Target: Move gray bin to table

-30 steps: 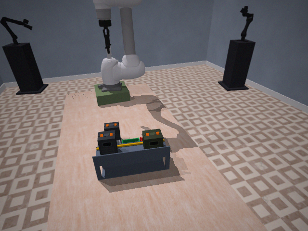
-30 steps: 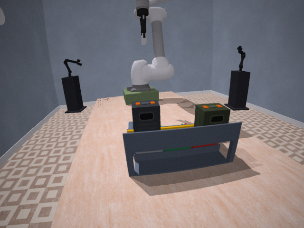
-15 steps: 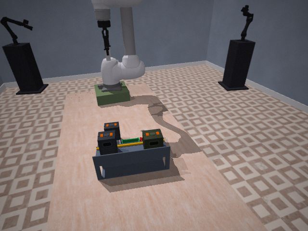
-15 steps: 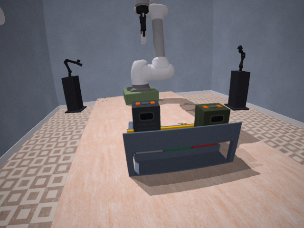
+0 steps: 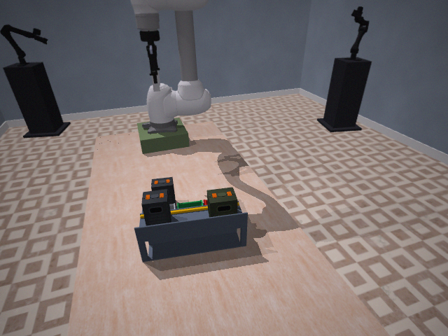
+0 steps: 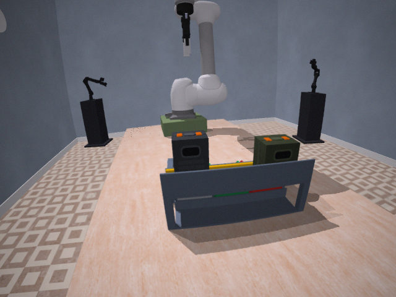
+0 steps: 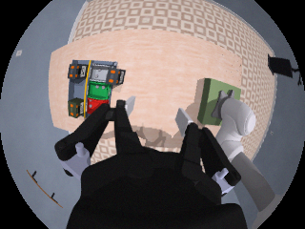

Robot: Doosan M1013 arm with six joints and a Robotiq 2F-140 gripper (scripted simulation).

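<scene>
"Gray bin is on the shelf, out toward the end edge of the desk opposite the arm's base. And the gripper?"

"High in the air, nearer the base end! Jaws a bit over half open, nothing between them. What could spoil it?"

"Look at the front case, right by the bin on the base side! I can't tell what it stands on, but a straight pull toward the base-end edge could ram it, and the knock might tip the bin."

"And over the top?"

"Tight! The yellow bar runs behind the bins, with the back case beyond it. A finger coming down too far back could catch either one."

"Sideways, then?"

"There's the green bin, just beside it! A wide finger could drag that out of level, and the red bin after it."

"Say it lifts out cleanly?"

"Then keep it level! Tilt it and parts could slide out of the open front. Set it down overhanging a long edge of the desk and the landing fails, too."

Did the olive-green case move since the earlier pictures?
No. The olive-green case stands at the same end of the yellow bar, with no visible shift.
</scene>
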